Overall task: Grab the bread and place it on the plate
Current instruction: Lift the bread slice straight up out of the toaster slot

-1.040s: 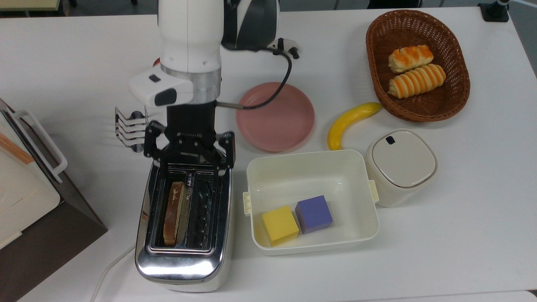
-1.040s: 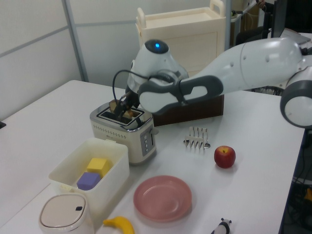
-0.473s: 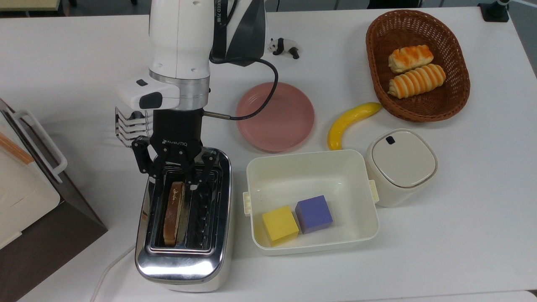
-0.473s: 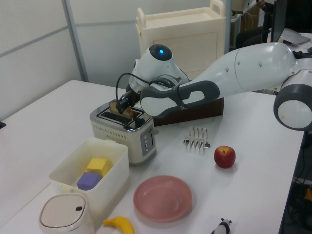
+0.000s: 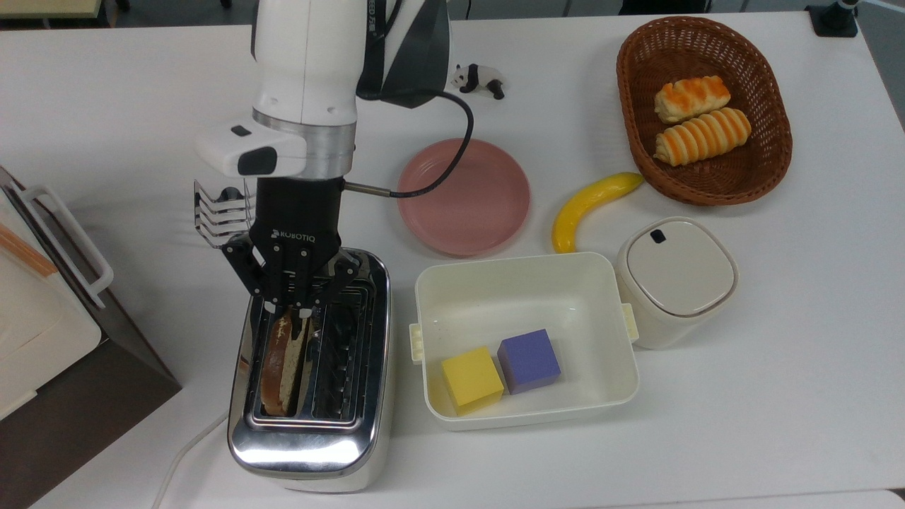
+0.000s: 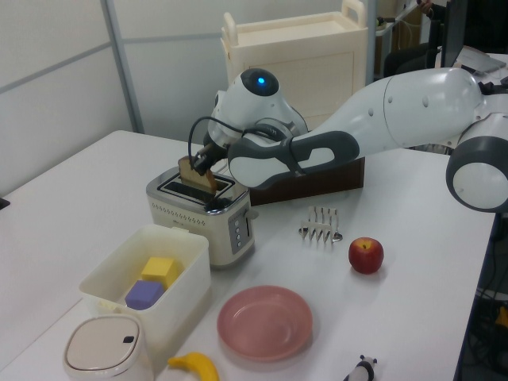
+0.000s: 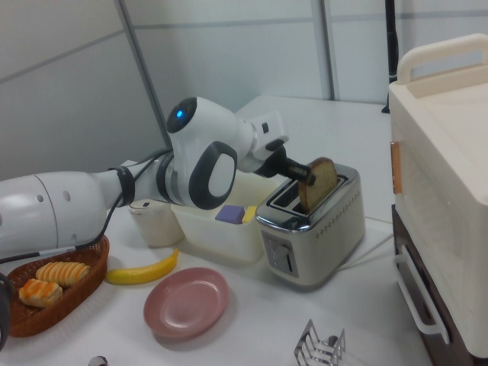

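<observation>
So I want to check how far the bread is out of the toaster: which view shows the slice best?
The right view: the bread shows its broad face, risen well above the toaster, pinched by the gripper. The top view shows it edge-on in the slot. The left view shows a small part beside the wrist.

White table [image 5: 778, 396], toaster [image 5: 311, 438], plate [image 5: 481, 212], tub [image 5: 523, 290], basket [image 5: 771, 177], banana [image 5: 587, 205]

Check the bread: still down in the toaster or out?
Partly out. The gripper is shut on the bread, which stands upright, its lower edge still in the toaster slot.
</observation>
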Robot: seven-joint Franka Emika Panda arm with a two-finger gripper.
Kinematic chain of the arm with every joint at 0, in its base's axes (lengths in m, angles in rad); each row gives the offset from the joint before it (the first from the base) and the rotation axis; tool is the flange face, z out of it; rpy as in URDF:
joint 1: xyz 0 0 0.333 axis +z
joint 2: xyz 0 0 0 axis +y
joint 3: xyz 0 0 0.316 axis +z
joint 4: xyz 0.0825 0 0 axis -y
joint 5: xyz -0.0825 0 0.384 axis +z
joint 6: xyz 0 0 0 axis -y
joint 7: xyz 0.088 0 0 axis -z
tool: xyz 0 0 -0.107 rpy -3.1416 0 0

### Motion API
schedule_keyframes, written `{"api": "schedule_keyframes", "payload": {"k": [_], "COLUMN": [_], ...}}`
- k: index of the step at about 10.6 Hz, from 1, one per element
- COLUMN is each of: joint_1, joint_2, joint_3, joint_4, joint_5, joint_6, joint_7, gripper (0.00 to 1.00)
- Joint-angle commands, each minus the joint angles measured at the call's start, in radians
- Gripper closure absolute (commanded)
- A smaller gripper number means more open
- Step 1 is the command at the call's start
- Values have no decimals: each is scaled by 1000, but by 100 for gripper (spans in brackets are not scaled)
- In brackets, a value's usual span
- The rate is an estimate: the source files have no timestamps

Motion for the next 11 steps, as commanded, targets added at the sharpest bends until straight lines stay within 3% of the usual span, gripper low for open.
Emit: {"api": "schedule_keyframes", "payload": {"k": [1, 4, 7, 9, 11], "joint_1": [11, 13, 33, 46, 42], "joint_2": [-97, -176, -248, -292, -346], "joint_3": [-11, -8, 1, 33, 48], "joint_4": [-10, 15, -11, -51, -51], "joint_5": [-20, -15, -13, 3, 133], "joint_6": [7, -4, -197, -458, -721], "joint_7": [35, 94, 116, -30, -228], "gripper": [100, 100, 100, 100, 100]}}
